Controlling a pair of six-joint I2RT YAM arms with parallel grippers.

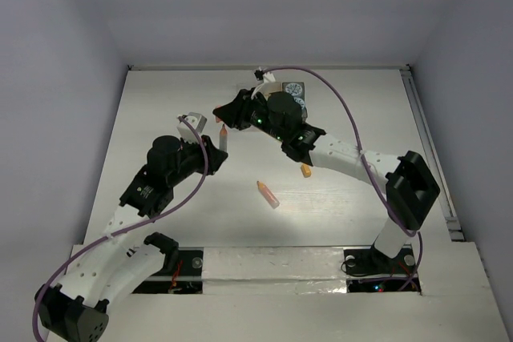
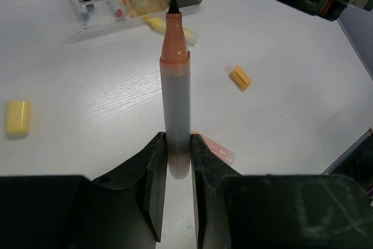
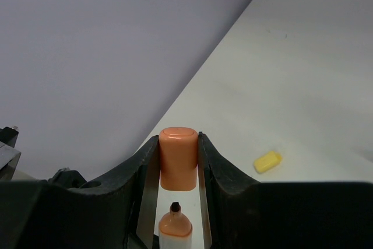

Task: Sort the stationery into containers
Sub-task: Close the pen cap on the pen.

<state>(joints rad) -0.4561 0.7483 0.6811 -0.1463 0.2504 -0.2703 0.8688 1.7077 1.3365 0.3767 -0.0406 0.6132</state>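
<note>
Left end effector [image 2: 176,143] — marker [image 2: 175,86], right [image 3: 178,144] — cap [image 3: 178,164]

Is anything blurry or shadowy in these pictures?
Left wrist view: the marker looks sharp, the bins throw a soft shadow. Right wrist view: the orange cap is clear, the tool's fingers dark. Top view: even light, faint shadows.

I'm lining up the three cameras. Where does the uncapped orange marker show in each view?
Top external: uncapped orange marker left of centre, in the left pincer.
Left wrist: centre, standing up from the pincer.
Right wrist: bottom centre, tip end only, under the orange cap.
Shared landmark: right pincer, just beyond the nib in the top and right wrist views.
</note>
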